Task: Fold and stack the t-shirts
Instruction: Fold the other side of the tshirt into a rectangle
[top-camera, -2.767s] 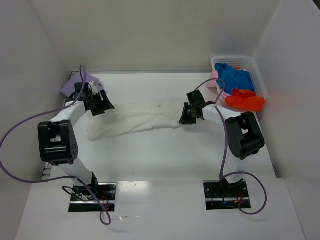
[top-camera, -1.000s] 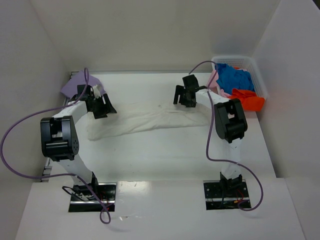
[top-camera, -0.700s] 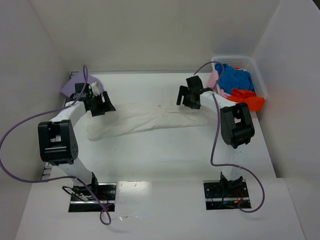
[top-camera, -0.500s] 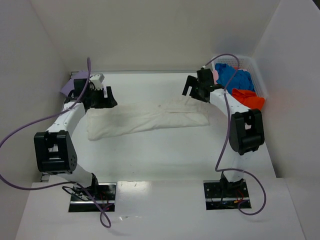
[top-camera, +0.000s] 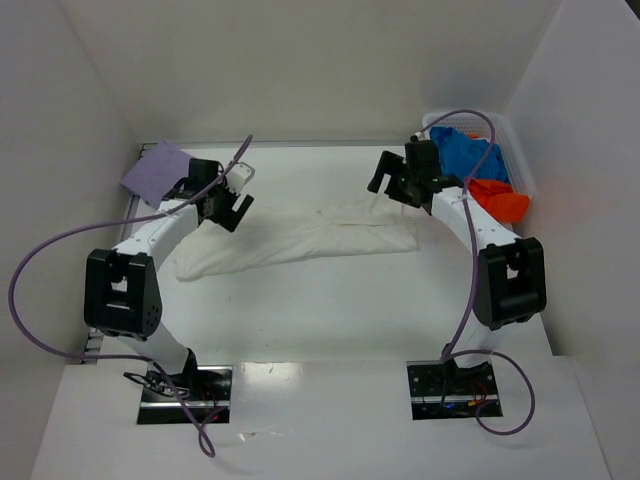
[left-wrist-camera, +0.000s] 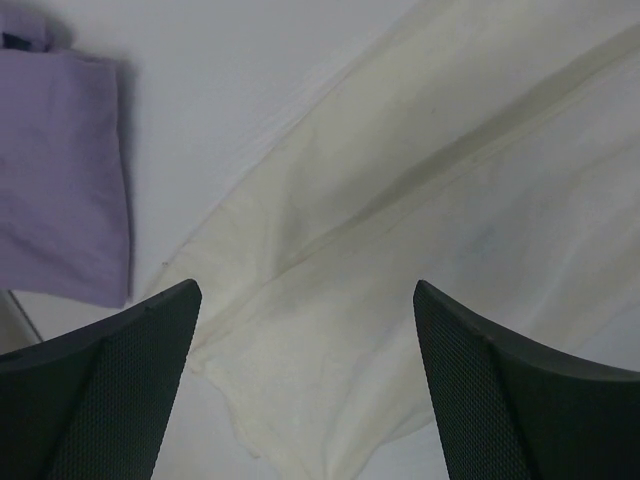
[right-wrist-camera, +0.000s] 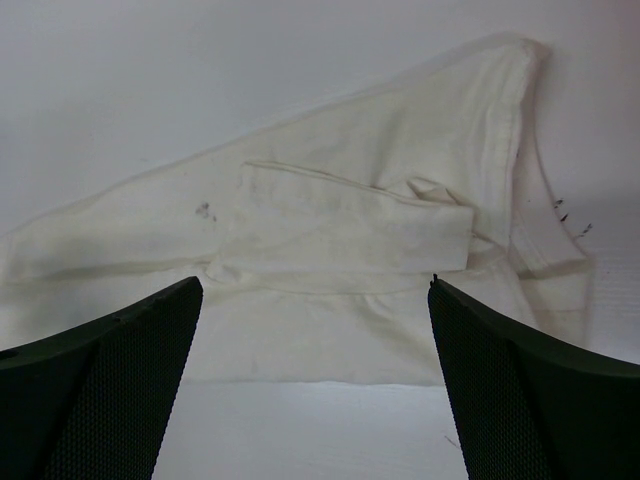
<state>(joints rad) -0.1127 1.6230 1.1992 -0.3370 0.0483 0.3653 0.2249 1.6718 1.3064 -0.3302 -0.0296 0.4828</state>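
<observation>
Top: white worktop (top-camera: 330, 300), plain white walls on three sides, white mesh basket (top-camera: 524, 170) in the far right corner. Off-white t-shirt (top-camera: 300, 238) lies mid-worktop as a long rumpled band running left to right. Lavender t-shirt (top-camera: 155, 172) lies flat at far left. Blue t-shirt (top-camera: 470, 155) and orange-red t-shirt (top-camera: 497, 200) are bunched in the basket, the orange-red one hanging over the near rim. Left jaws are over the band's left end, right jaws over its right end.

Left wrist: left jaws spread wide, nothing between them. Below, creased off-white cloth with a long seam. The lavender edge is just beside it, with bare worktop between, a gap the top view doesn't resolve.

Right wrist: right jaws spread wide, empty. Only here: a sleeve (right-wrist-camera: 350, 215) folded across the body and small dark specks (right-wrist-camera: 205, 210).
</observation>
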